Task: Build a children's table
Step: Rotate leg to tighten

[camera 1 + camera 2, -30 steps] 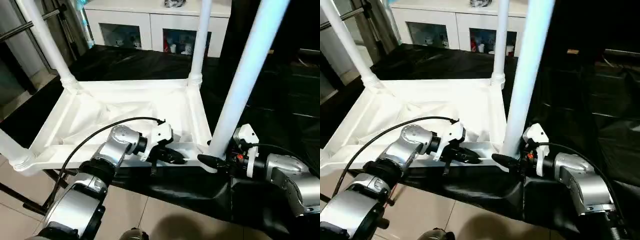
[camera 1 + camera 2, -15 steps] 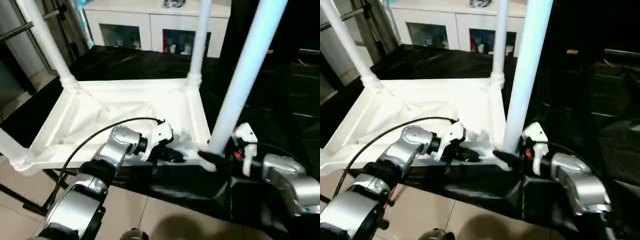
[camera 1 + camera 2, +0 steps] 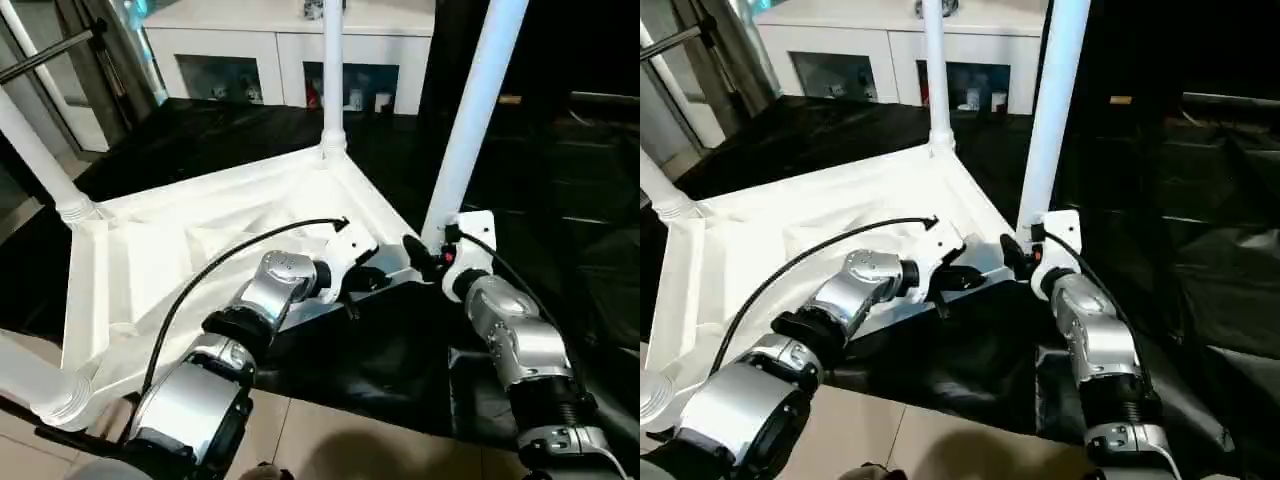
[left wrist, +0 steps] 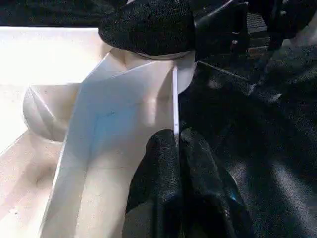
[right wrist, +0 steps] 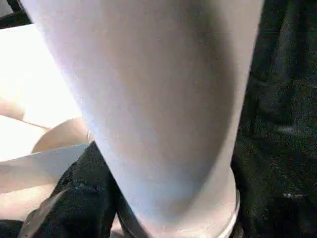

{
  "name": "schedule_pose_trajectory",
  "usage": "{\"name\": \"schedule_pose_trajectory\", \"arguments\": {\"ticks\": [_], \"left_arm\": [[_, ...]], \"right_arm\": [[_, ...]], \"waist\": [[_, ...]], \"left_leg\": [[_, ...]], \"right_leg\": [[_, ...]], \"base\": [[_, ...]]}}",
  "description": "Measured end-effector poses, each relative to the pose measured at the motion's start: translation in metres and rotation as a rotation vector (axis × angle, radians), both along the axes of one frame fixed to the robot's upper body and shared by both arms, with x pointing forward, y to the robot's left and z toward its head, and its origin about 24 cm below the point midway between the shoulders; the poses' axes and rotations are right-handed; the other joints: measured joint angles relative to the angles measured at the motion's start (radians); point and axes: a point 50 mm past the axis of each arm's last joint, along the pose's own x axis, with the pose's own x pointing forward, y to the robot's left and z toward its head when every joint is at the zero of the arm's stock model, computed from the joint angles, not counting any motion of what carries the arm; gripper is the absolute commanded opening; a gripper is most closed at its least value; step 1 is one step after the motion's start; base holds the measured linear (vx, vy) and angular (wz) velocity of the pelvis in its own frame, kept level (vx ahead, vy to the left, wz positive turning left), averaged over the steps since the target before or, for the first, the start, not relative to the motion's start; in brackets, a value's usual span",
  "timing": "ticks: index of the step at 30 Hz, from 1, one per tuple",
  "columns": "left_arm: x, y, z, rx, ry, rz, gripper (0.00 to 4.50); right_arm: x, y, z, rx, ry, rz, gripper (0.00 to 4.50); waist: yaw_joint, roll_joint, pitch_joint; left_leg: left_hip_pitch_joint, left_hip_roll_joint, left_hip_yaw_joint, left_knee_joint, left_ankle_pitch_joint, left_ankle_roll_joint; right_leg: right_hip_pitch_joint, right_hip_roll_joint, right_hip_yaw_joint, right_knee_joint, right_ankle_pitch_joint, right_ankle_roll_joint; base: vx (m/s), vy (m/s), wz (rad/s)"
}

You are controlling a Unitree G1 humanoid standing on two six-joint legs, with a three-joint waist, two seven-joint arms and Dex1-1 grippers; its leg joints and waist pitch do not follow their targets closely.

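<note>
So the left gripper (image 3: 372, 282) is pinched shut on the tabletop's rim (image 4: 174, 106), steadying it, while the right gripper (image 3: 418, 253) clamps the near leg (image 3: 463, 125) at its socket.

A lived-in room, likely a home: a white glass-door cabinet (image 3: 290, 60) of small trinkets stands at the far wall, tiled floor (image 3: 330, 450) near, black sheeting (image 3: 230, 125) draping the surface

You saw a table top (image 3: 150, 250) of smooth, slightly glossy white plastic, its legs (image 3: 470, 110) equally smooth. Beneath it lay crinkled black sheeting (image 3: 400, 350) with a dull sheen. The forearms (image 3: 520, 335) looked like brushed silver metal, the fingers (image 4: 163, 183) matt, grainy black.
</note>
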Motion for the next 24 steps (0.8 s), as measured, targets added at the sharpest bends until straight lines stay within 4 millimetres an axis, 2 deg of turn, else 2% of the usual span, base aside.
{"name": "schedule_pose_trajectory", "arguments": {"ticks": [5, 11, 16, 22, 23, 24], "left_arm": [[0.0, 0.001, 0.0, 0.002, -0.006, -0.012, 0.0], [-0.007, 0.014, -0.001, -0.016, 0.017, -0.154, 0.0], [-0.013, 0.022, 0.0, -0.018, 0.024, -0.273, 0.0], [-0.019, 0.029, -0.001, -0.017, 0.043, -0.358, 0.0], [-0.02, 0.031, -0.002, -0.017, 0.049, -0.375, 0.0], [-0.022, 0.034, -0.001, -0.016, 0.051, -0.399, 0.0]], "right_arm": [[-0.001, 0.002, -0.001, 0.016, -0.013, 0.035, 3.82], [-0.022, -0.014, 0.001, -0.002, -0.019, 0.279, 3.82], [-0.04, -0.026, 0.005, -0.03, 0.012, 0.474, 3.82], [-0.054, -0.036, 0.008, -0.036, 0.057, 0.623, 3.82], [-0.057, -0.036, 0.009, -0.029, 0.068, 0.653, 3.56], [-0.061, -0.036, 0.01, -0.015, 0.081, 0.688, 3.48]], "waist": [[-0.001, -0.001, 0.001], [0.005, -0.001, 0.001], [0.031, 0.0, 0.001], [0.044, -0.001, 0.001], [0.045, -0.001, 0.001], [0.048, -0.001, 0.001]], "left_leg": [[-0.001, 0.0, 0.0, 0.002, 0.0, 0.0], [-0.002, 0.001, 0.0, 0.001, 0.0, 0.0], [-0.003, 0.001, 0.0, 0.003, 0.0, 0.001], [-0.003, 0.001, 0.001, 0.002, 0.0, 0.0], [-0.003, 0.001, 0.001, 0.002, 0.0, 0.0], [-0.003, 0.001, 0.001, 0.002, 0.0, 0.0]], "right_leg": [[0.0, 0.0, 0.001, 0.0, 0.0, 0.0], [-0.001, 0.0, 0.0, -0.002, -0.002, 0.002], [0.0, 0.0, 0.0, -0.001, -0.002, 0.002], [0.0, 0.0, 0.0, -0.001, -0.001, 0.002], [0.0, 0.0, 0.0, -0.001, -0.001, 0.002], [0.0, 0.0, 0.0, 0.0, -0.001, 0.002]], "base": [[0.0, 0.0, 0.0], [0.0, 0.0, 0.0], [0.0, 0.0, 0.0], [0.0, 0.0, 0.0], [0.0, 0.0, 0.0], [0.0, 0.0, 0.0]]}}
